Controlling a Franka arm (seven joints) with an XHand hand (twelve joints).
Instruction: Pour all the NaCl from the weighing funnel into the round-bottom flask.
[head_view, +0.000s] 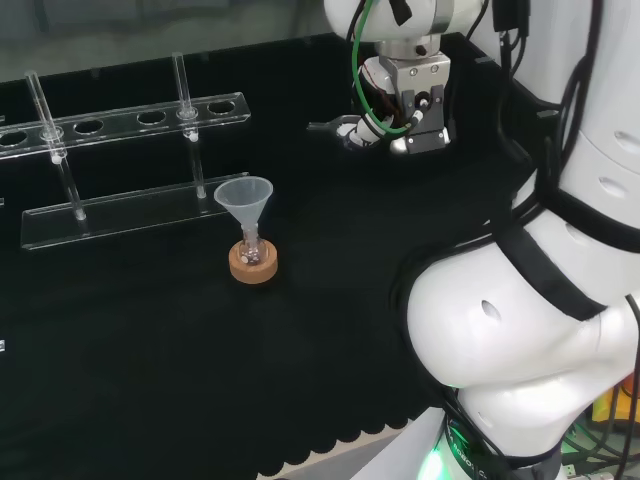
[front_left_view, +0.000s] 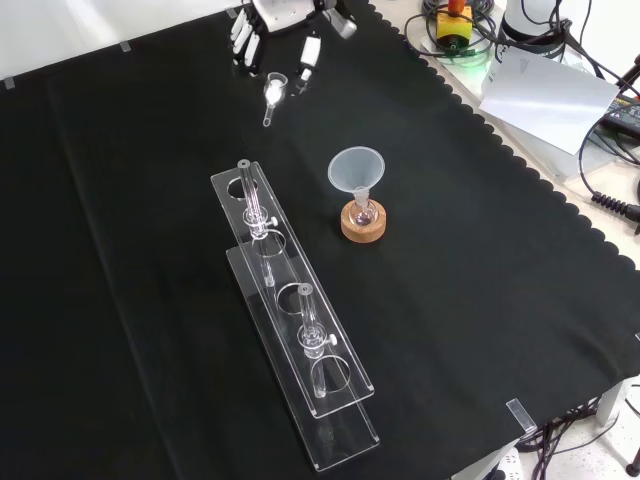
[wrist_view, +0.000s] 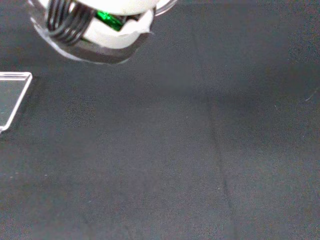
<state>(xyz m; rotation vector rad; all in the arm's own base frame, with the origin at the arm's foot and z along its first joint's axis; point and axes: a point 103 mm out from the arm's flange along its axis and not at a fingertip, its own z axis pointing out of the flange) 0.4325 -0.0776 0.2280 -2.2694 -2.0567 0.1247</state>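
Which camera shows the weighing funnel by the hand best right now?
The front view: the weighing funnel shows plain in the hand's grip, above the cloth. In the head view the hand sits where it should be, and I can't make it out.

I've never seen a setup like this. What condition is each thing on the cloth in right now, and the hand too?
Hand: up at the far edge of the cloth in the front view, holding the weighing funnel; fingers unclear.
Weighing funnel: held by the hand, in the air.
Big funnel: upright in the flask's neck.
Flask: upright on its cork ring.
Clear rack: standing, two tubes upright in it.
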